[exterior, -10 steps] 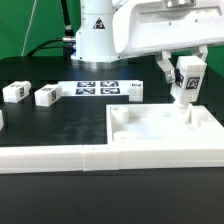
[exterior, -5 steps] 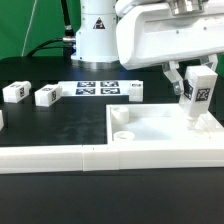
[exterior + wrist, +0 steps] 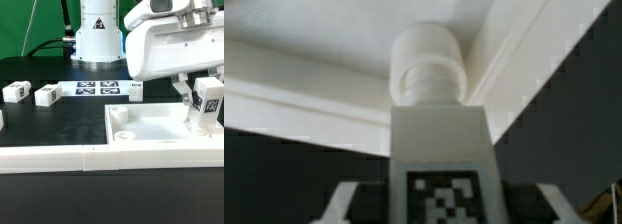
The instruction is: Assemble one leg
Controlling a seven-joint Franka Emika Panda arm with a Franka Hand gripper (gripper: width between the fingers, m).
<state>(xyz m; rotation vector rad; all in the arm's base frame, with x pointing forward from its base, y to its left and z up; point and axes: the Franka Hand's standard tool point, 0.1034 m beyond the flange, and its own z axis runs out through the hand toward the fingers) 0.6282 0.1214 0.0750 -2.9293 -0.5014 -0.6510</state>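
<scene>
held leg [image 3: 208,104]: upright at the exterior view's right edge, tag facing that camera, above the far right part of the panel [image 3: 150,128]
jaws: clenched on the held leg; one of the fingers [image 3: 186,90] shows on the side towards the exterior view's left, the other is mostly hidden
contact below: the held leg's lower end is down at the panel; cannot tell whether it touches
wrist view: the held leg [image 3: 441,140] runs away from the camera, tag nearest the lens, rounded tip against a pale inner corner of the panel [image 3: 295,60]
panel holes: two round ones near the corners towards the exterior view's left
spare legs: three lying apart on the desk [image 3: 60,125], at [image 3: 14,92], [image 3: 46,95] and [image 3: 133,91]
marker board [image 3: 98,88]: flat, between the second and third spare legs
border rail [image 3: 45,158]: along the near side, just beside the panel's front edge
</scene>
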